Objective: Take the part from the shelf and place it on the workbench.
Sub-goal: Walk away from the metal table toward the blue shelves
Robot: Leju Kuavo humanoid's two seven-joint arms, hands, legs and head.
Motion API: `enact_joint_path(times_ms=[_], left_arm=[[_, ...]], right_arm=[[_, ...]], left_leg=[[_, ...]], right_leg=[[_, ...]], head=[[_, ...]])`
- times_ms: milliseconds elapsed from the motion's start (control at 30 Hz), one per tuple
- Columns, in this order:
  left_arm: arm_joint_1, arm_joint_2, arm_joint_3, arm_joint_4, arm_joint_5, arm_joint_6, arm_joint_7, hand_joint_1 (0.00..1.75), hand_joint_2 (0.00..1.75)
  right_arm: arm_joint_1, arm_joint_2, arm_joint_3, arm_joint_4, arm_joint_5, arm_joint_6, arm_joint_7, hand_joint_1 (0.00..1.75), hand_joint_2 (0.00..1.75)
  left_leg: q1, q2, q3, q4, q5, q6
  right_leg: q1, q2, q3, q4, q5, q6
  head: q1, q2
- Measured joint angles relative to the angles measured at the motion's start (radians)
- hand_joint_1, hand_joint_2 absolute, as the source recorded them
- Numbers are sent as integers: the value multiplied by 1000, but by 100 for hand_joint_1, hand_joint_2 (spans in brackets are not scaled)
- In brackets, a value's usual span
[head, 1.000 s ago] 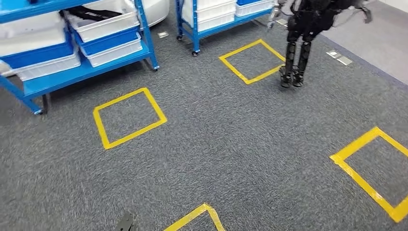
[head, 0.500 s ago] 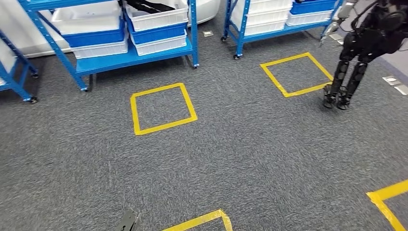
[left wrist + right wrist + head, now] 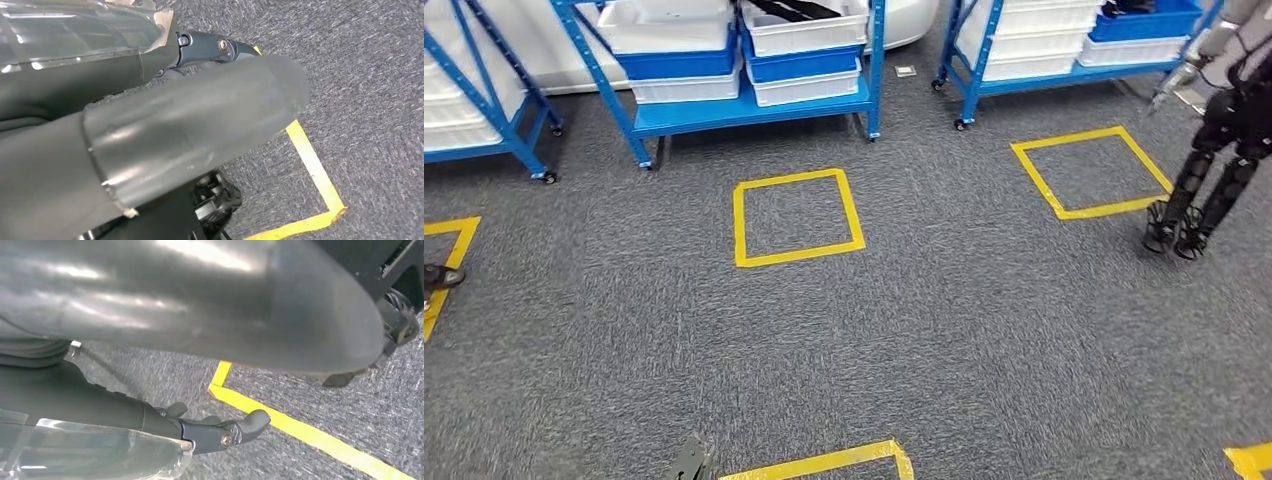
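A blue shelf [image 3: 754,108] stands at the far side of the carpet in the head view, stacked with white and blue bins. Dark parts [image 3: 796,9] lie in the upper white bin [image 3: 809,35]; they are cut off by the frame edge. My left hand [image 3: 200,125] hangs over the carpet with a thick grey thumb and dark fingers [image 3: 210,47] stretched out, holding nothing. My right hand [image 3: 210,315] hangs the same way, its dark fingers [image 3: 225,432] slightly bent and holding nothing.
Another blue shelf [image 3: 1064,65] stands to the right and one more [image 3: 484,120] to the left. A second humanoid robot [image 3: 1214,150] stands at the right edge. Yellow tape squares [image 3: 796,217] mark the grey carpet. A person's shoe [image 3: 439,275] shows at the left edge.
The camera has turned: the whole scene slid right, bringing the shelf with the dark parts to the top centre and the other robot to the right edge.
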Motion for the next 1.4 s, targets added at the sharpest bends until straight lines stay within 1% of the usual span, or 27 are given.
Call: enact_joint_path(times_ms=[67,100,167,233,300,333,400,433,500,567,600,633,667,733,800,833,900,967,1033,1100,1133,1200,1233,1300,1333,1367,1400], left_arm=[[-2,-2,0,0,-6,-1,3,0,0],[-2,-2,0,0,-10,-3,4,0,0],[-6,-4,0,0,-16,-7,6,0,0],[-13,-7,0,0,-21,-11,7,0,0],[-14,-9,0,0,-25,-14,8,0,0],[-14,-10,0,0,-26,-14,8,0,0],[-14,-12,0,0,-27,-14,9,0,0],[-14,-13,0,0,-27,-14,9,0,0],[-14,-13,0,0,-28,-14,10,0,0],[-13,-13,0,0,-29,-14,10,0,0],[-12,-13,0,0,-29,-14,11,0,0],[-11,-12,0,0,-30,-14,11,0,0],[-12,-13,0,0,-31,-14,12,0,0],[-15,-14,0,0,-32,-13,12,0,0],[-16,-15,0,0,-32,-13,13,0,0],[-16,-16,0,0,-33,-13,13,0,0],[-15,-16,0,0,-34,-13,15,0,0],[-18,-15,0,-1,-37,-13,15,0,0],[-23,-15,0,-2,-42,-12,14,0,0],[-25,-16,0,-2,-47,-10,13,0,0],[-25,-16,0,-2,-48,-9,12,0,0],[-27,-18,0,-2,-48,-10,11,0,0],[-28,-20,0,-2,-48,-10,11,0,0],[-29,-23,0,-2,-47,-12,10,0,0],[-29,-23,0,-2,-47,-11,8,0,0],[-28,-24,0,-2,-46,-9,3,0,0],[-28,-24,0,-2,-46,-6,-3,0,0]], right_arm=[[0,0,-1,0,-4,0,1,0,0],[0,0,-2,0,-6,-2,1,0,0],[3,1,-6,-1,-12,-5,-1,0,0],[10,1,-13,0,-16,-10,-3,0,0],[18,1,-20,0,-17,-15,-5,0,0],[22,0,-22,1,-17,-16,-5,0,0],[25,0,-25,1,-17,-18,-6,0,0],[25,0,-26,1,-17,-18,-7,0,0],[24,1,-27,2,-17,-18,-9,0,0],[24,2,-27,2,-17,-18,-9,0,0],[23,2,-27,2,-17,-19,-9,0,0],[23,3,-27,2,-17,-19,-9,0,0],[24,4,-27,2,-17,-19,-10,0,0],[27,5,-27,2,-17,-19,-11,0,0],[31,5,-28,2,-17,-19,-11,0,0],[32,4,-28,2,-17,-19,-11,0,0],[31,5,-29,2,-16,-20,-11,0,0],[29,7,-30,2,-12,-20,-12,0,0],[29,8,-31,2,-5,-18,-12,0,0],[28,10,-31,2,0,-18,-12,0,0],[28,10,-31,2,2,-19,-11,0,0],[28,10,-31,1,3,-21,-12,0,0],[29,10,-32,1,3,-21,-13,0,0],[32,8,-33,1,5,-19,-14,0,0],[35,7,-33,1,8,-16,-14,0,0],[38,7,-33,2,11,-13,-14,0,0],[41,6,-33,2,15,-10,-15,0,0]], left_leg=[[-3,-21,0,-10,1,7],[-1,-33,3,-15,5,12],[6,-57,8,-28,15,24],[8,-83,7,-31,20,30],[9,-115,6,-30,20,31],[9,-131,6,-28,20,30],[12,-161,5,-24,19,25],[11,-173,4,-20,18,20],[9,-192,0,-14,15,7],[9,-206,-5,-15,18,-4],[11,-201,-8,-12,17,-8],[11,-182,-16,1,7,-12],[11,-154,-31,34,-14,-16],[12,-95,-89,157,-81,-24],[14,-78,-143,268,-121,-28],[15,-75,-148,278,-115,-28],[13,-60,-95,181,-59,-18],[4,-12,-21,46,-14,0],[-7,14,5,-6,-6,12],[-10,-5,5,-11,-2,18],[-7,-15,9,-20,4,22],[3,-34,20,-40,17,30],[7,-43,23,-46,22,33],[8,-63,20,-48,22,34],[8,-74,21,-47,18,34],[9,-84,23,-47,14,32],[10,-92,27,-47,9,30]], right_leg=[[5,-20,5,-3,-4,10],[5,-13,5,0,-8,15],[3,42,-17,56,-39,19],[-4,94,-77,179,-92,17],[-8,103,-126,268,-115,23],[-10,105,-127,261,-104,32],[-19,122,-78,141,-43,54],[-20,138,-52,78,-16,59],[-21,161,-25,12,9,50],[-18,151,-22,11,13,30],[-19,141,-20,10,15,23],[-20,132,-20,9,17,14],[-21,121,-19,7,19,5],[-17,96,-20,7,18,-8],[-12,68,-21,7,16,-13],[-10,54,-21,7,14,-14],[-6,31,-18,7,12,-15],[1,10,-14,6,9,-13],[3,-8,-11,5,6,-6],[4,-27,-6,0,5,3],[4,-19,-4,2,2,8],[3,38,-23,49,-26,11],[-1,73,-50,105,-52,9],[-4,101,-118,237,-100,8],[-5,102,-142,276,-106,13],[-7,102,-147,276,-94,21],[-9,102,-132,235,-67,31]], head=[[1,0],[1,0],[4,0],[8,0],[9,0],[9,0],[10,0],[11,0],[12,0],[12,0],[12,0],[9,0],[6,0],[0,0],[-1,0],[-1,0],[-1,0],[1,0],[4,0],[4,0],[5,0],[6,0],[8,0],[12,0],[12,0],[12,0],[12,0]])
